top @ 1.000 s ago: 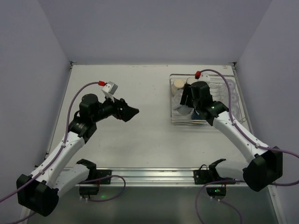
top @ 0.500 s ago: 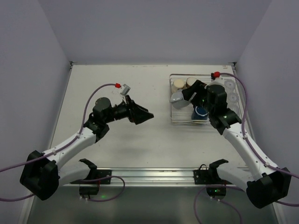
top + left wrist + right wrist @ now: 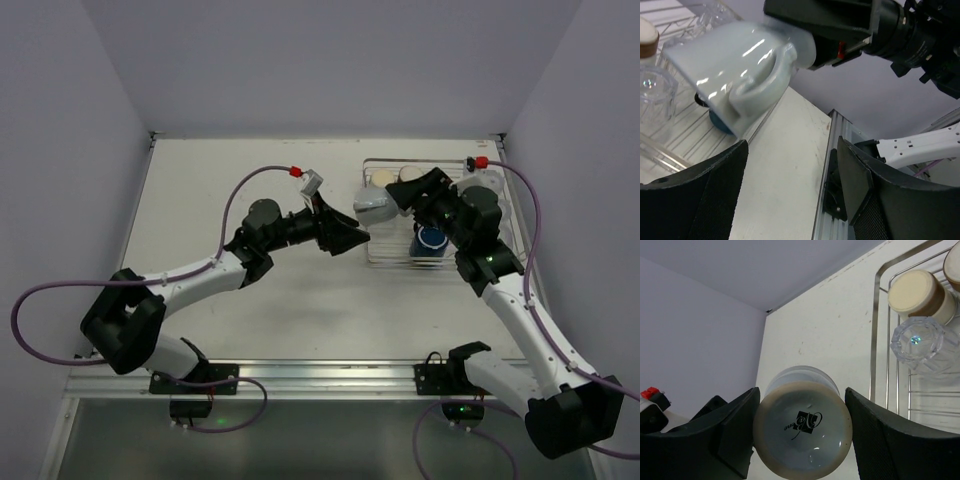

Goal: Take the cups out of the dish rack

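My right gripper point(image 3: 800, 435) is shut on the light blue-grey mug point(image 3: 802, 432), one finger on each side of its base, and holds it on its side in the air at the dish rack's point(image 3: 395, 258) left edge. In the top view the mug point(image 3: 372, 203) points left toward my left gripper point(image 3: 345, 238). That gripper point(image 3: 790, 185) is open just left of the mug point(image 3: 735, 65), with nothing between its fingers point(image 3: 875, 190). In the dish rack point(image 3: 880, 340) are a navy mug point(image 3: 431, 240), brown cups with cream tops point(image 3: 922, 295) and a glass tumbler point(image 3: 924, 342).
The rack stands at the table's back right, close to the right wall. More clear glasses point(image 3: 492, 195) fill its right half. A metal rail point(image 3: 320, 375) with the arm bases runs along the near edge. Bare white tabletop point(image 3: 230, 180) lies left of the rack.
The right arm lifted the light blue-grey mug out of the rack. The left arm swung right to meet it, and its jaws narrowed somewhat.
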Action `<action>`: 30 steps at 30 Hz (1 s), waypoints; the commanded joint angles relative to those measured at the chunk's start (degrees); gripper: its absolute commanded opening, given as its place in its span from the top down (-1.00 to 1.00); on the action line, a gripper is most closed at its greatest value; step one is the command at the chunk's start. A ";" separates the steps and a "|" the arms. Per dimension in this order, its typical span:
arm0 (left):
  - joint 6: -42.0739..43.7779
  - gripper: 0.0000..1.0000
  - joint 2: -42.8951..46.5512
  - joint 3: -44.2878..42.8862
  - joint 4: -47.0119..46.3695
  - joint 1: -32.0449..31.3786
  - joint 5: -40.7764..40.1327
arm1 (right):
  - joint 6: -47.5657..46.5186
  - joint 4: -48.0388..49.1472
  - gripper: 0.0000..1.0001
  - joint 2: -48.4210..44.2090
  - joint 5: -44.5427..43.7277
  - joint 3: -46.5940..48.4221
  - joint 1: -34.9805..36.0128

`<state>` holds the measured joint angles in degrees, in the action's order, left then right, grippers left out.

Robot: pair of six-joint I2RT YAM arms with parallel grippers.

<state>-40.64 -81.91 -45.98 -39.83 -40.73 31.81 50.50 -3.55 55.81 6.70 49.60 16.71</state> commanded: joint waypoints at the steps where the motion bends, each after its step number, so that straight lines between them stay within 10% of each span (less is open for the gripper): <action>1: 4.96 -0.48 -2.37 -5.26 -5.52 -1.81 -4.65 | 5.74 9.35 1.00 -2.29 5.86 -0.56 -0.80; 12: 7.77 -0.27 -1.95 -5.27 -6.83 -2.42 -7.12 | 10.85 12.34 1.00 -3.87 10.27 -3.20 -1.94; 30: 16.39 -0.73 6.58 -0.26 8.54 -2.60 -2.02 | 9.18 10.50 1.00 -2.90 6.40 -2.85 -3.96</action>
<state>-28.03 -77.76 -47.00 -34.65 -43.20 29.80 58.57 1.76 54.26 12.58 45.43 13.26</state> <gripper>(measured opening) 0.863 0.687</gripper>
